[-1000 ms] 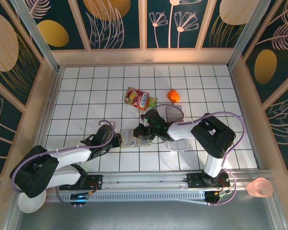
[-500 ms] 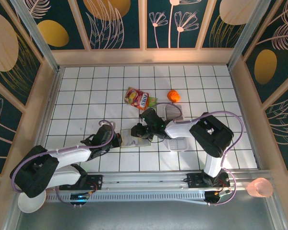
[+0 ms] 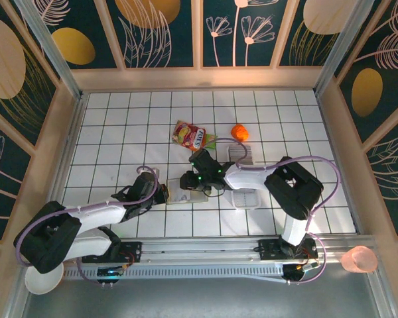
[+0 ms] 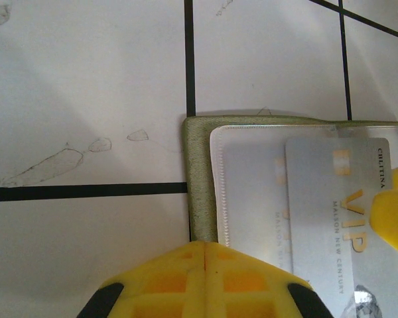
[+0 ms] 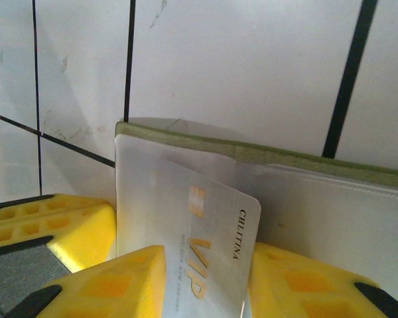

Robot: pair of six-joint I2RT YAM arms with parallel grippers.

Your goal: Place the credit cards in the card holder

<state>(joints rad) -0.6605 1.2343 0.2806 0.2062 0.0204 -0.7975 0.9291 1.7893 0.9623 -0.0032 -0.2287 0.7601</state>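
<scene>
The card holder [image 3: 184,193] lies open and flat on the white tiled table [image 3: 119,132], near the front and between the two arms. Its olive-green border [image 4: 199,179] frames a pale inside. The left gripper [image 4: 205,265] has its yellow fingers pressed together with nothing between them, and the tip sits at the holder's near edge by one corner. A silver credit card [image 4: 331,225] with gold VIP lettering rests slantwise on the holder's pale pocket [image 4: 245,192], with one corner well inside the border. In the right wrist view the same credit card [image 5: 186,199] lies face up on the holder's pale pocket. The right gripper [image 5: 209,258] straddles it with its yellow fingers [image 5: 113,285] spread apart, one on each side of the card rather than pinching its faces. The left arm's yellow fingers show at the lower left of that view, just beside the holder. Farther back on the table lie a colourful snack packet [image 3: 190,136] and a small orange object [image 3: 239,132], and a clear tray [image 3: 245,199] sits just right of the holder beneath the right arm.
</scene>
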